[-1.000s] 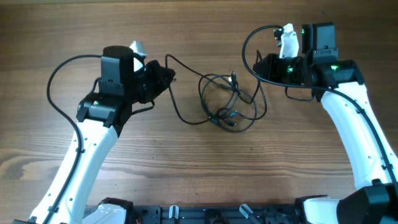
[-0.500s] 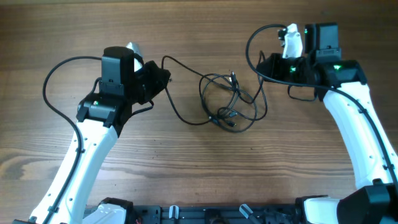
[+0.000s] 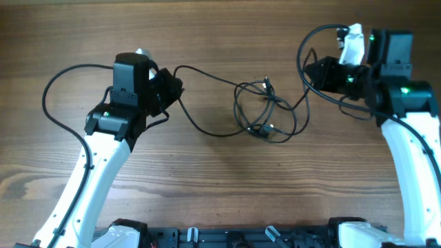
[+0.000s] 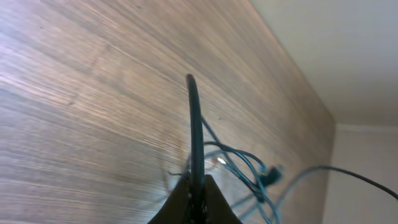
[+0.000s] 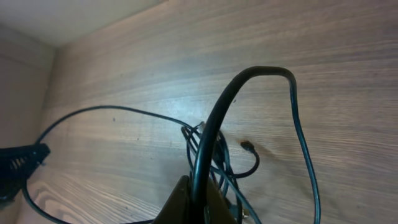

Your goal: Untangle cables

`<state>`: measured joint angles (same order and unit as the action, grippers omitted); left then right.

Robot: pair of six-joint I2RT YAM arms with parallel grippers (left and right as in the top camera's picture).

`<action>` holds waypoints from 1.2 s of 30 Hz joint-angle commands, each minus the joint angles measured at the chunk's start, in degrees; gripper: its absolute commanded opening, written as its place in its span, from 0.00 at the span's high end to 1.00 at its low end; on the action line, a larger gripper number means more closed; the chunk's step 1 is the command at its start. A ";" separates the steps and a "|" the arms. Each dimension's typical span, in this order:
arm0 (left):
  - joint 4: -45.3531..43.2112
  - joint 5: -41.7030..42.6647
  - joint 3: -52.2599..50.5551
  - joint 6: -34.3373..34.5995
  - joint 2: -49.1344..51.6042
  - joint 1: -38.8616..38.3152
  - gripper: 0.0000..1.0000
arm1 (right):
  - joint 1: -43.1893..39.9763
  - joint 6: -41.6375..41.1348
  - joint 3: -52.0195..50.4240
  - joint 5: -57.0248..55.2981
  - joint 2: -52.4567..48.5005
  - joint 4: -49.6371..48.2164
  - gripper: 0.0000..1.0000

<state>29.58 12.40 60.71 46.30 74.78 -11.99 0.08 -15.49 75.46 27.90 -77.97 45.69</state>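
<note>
Rightward went the right gripper (image 3: 315,69) compared with a second before, and the cables (image 3: 265,114) were dragged the same way across the wooden table (image 3: 207,186). Meanwhile the left gripper (image 3: 178,88) had eased slightly the other way, so the strand running from it to the tangle (image 3: 262,110) lay longer and flatter than before.

That tangle, a loose cluster of thin black loops, rested on the table between the two grippers, nearer the right one. A small plug end (image 3: 267,84) showed at its far side.

To the left of the tangle, well apart from it, the left gripper had its fingers pressed together on a single strand. In the left wrist view the left gripper (image 4: 196,200) was closed around that cord (image 4: 194,124), which rose straight from between the fingers, with the tangle (image 4: 249,171) beyond it.

To the right of the tangle and a little farther back, the right gripper was likewise pinching a strand. In the right wrist view the right gripper (image 5: 193,202) had its fingers closed on a cord (image 5: 214,124) that climbed, arched over and fell away as a thin line. The tangle (image 5: 208,155) lay just beyond. A loose plug end (image 5: 247,146) rested on the wood just beside the tangle.
</note>
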 commanded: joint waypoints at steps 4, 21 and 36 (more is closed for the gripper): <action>1.79 -7.72 0.37 -1.11 -0.52 0.26 0.93 | -0.92 -1.25 -0.02 -5.92 3.72 1.75 0.96; 2.21 -9.33 0.37 -1.07 2.84 0.26 0.92 | -0.92 -1.22 -0.04 -8.15 3.93 2.27 0.96; 2.21 -14.40 0.37 -1.09 8.28 0.28 0.66 | -0.92 -8.57 -0.04 -26.36 -3.37 5.40 0.96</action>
<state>31.77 1.26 60.71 45.95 81.97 -11.99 -0.49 -21.02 75.46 8.10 -78.65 50.81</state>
